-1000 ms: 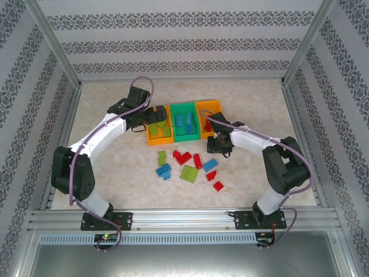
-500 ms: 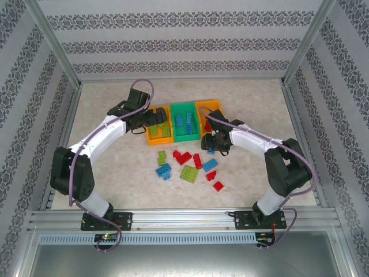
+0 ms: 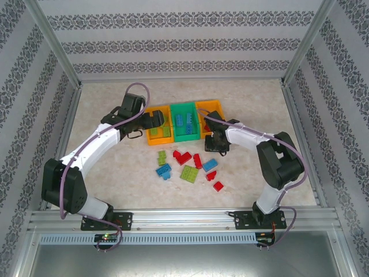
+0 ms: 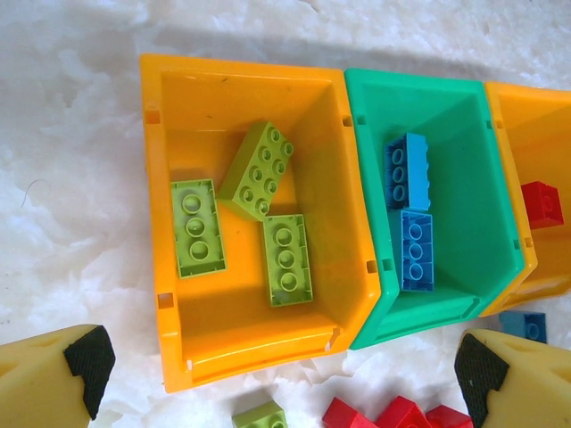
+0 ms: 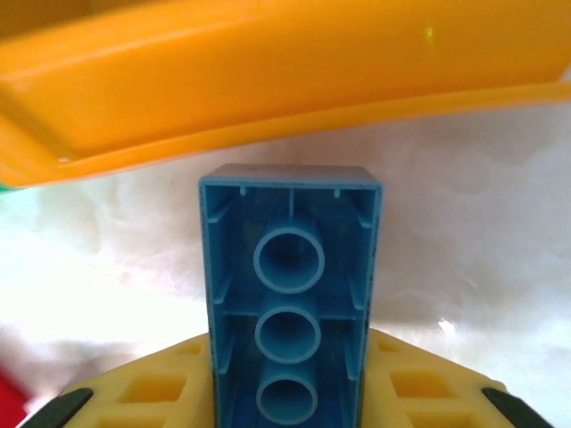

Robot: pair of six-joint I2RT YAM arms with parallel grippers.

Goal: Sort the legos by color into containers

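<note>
The blue brick [image 5: 290, 294] in the right wrist view is a narrow oblong block seen from its hollow underside, with three round tubes in a row and thin ribs along its walls. It stands upright between the yellow fingers of the right tool [image 3: 218, 144], which is closed on its lower end, and its upper end points at the outer wall of the right orange bin [image 5: 268, 80] just beyond it. The overhead view puts this tool at the near front of that bin, over the pale marbled worktop [image 3: 115, 167]. The left tool [image 4: 281, 366] hangs with its fingers spread wide and nothing between them, above the left orange bin [image 4: 161, 178], which holds three light green bricks [image 4: 196, 227]. The green bin [image 4: 500, 223] beside it holds three blue bricks [image 4: 416, 250], and a red brick [image 4: 542, 203] lies in the right orange bin. Loose bricks [image 3: 188, 173] in red, blue and green lie scattered on the worktop in front of the bins, between the two arms.
</note>
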